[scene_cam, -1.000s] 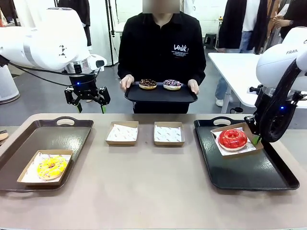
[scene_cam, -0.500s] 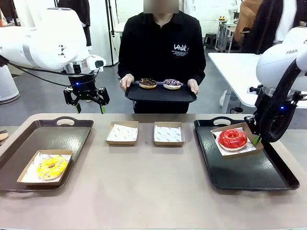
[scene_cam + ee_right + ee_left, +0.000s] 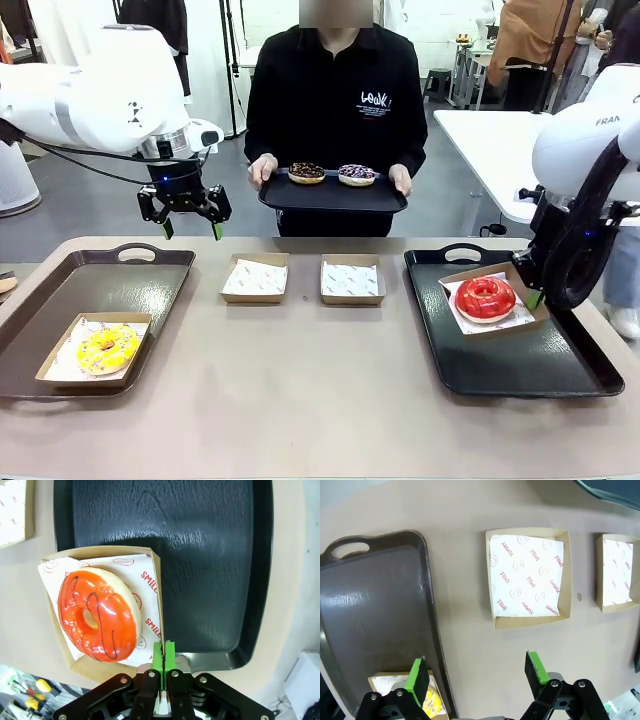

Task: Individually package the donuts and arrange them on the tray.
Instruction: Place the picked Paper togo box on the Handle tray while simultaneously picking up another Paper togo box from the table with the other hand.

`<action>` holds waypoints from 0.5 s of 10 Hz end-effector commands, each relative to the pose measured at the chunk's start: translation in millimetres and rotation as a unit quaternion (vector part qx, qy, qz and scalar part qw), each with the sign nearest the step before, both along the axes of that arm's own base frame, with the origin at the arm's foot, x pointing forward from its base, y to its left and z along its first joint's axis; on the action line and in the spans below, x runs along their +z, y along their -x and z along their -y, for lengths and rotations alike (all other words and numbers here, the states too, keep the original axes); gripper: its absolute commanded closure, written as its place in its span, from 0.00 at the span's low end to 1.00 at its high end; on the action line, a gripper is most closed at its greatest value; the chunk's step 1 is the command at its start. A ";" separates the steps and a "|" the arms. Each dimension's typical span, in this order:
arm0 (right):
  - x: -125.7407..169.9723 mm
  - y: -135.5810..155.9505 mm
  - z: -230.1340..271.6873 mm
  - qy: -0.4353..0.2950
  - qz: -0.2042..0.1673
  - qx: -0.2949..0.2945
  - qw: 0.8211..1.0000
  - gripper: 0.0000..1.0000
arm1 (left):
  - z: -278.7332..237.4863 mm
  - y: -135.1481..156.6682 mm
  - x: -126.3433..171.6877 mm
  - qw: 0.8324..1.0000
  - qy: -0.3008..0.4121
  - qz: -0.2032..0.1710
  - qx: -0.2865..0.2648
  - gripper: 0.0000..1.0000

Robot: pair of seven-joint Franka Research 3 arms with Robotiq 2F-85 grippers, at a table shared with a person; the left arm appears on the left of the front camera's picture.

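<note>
The glossy red donut [image 3: 485,297] [image 3: 97,615] lies in a paper-lined cardboard box [image 3: 156,587] held above the right black tray [image 3: 520,365]. My right gripper [image 3: 536,294] [image 3: 164,655] is shut on that box's side wall. The yellow donut [image 3: 107,346] [image 3: 431,700] sits boxed on the left tray [image 3: 110,285]. My left gripper [image 3: 187,224] [image 3: 477,672] hangs open and holds nothing above the table's far left, high over the tray's edge. A person holds a small black tray [image 3: 333,205] carrying the chocolate donut [image 3: 307,173] and the sprinkled donut [image 3: 356,175].
Two lined cardboard boxes with nothing in them [image 3: 255,278] [image 3: 352,279] stand side by side at mid-table. Bare tabletop stretches along the near side. A white table [image 3: 490,135] stands behind at the right.
The boxed red donut has shifted slightly toward the near side in my right gripper. My left gripper hardly moved. The person's tray moved slightly left.
</note>
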State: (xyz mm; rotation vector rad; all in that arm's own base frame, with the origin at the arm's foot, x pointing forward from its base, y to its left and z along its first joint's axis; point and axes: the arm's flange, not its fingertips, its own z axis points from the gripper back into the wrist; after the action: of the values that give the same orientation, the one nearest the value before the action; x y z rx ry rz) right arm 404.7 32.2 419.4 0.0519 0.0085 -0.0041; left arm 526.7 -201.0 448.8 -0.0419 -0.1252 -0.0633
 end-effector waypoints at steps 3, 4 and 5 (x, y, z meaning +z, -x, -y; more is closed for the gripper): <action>-17.9 23.8 -4.9 0.017 0.033 -0.010 0.999 0.99 | 13.5 -27.7 -12.9 1.000 0.003 0.002 0.016 0.00; -22.5 27.0 -7.3 0.020 0.035 -0.011 0.999 0.99 | 16.2 -32.5 -14.8 1.000 0.003 0.006 0.020 0.00; -27.0 31.8 -11.6 0.016 0.034 -0.012 0.999 0.99 | 18.7 -37.4 -18.9 1.000 0.002 0.001 0.020 0.00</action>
State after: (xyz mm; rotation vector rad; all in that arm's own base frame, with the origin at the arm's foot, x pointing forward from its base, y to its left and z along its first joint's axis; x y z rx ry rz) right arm 379.8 37.7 399.2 0.0356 -0.0342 -0.0050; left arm 556.1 -212.1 430.3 -0.0626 -0.1116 -0.0535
